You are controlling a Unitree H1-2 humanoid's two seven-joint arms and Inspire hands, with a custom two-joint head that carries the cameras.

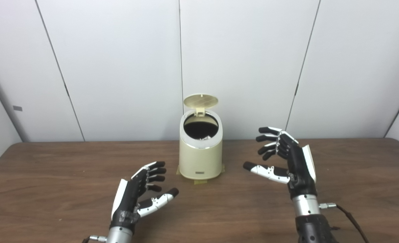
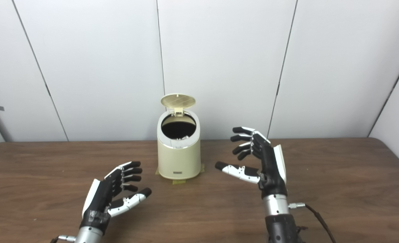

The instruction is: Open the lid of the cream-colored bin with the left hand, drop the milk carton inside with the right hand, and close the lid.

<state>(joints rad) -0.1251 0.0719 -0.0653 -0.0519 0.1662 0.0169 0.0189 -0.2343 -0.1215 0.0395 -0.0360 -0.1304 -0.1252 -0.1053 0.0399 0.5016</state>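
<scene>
— Wood-grain table (image 1: pixel 50 175), near edge: what is listed?

— Left hand (image 1: pixel 140 190), low over the top, fingers spread, thumb out, holding nothing. Right hand (image 1: pixel 287 158), raised higher, fingers apart and slightly curled, thumb extended toward the centre, also holding nothing.

— Next, farther back?

— Cream-colored bin (image 1: pixel 201 158), upright between the hands, apart from both, tape tabs at its base. Lid (image 1: pixel 200 100) tipped up at the rear hinge; dark opening exposed, something pale just showing at its front rim. Milk carton: cannot be identified.

— Beyond?

— White wall panels (image 1: pixel 118 67).
</scene>
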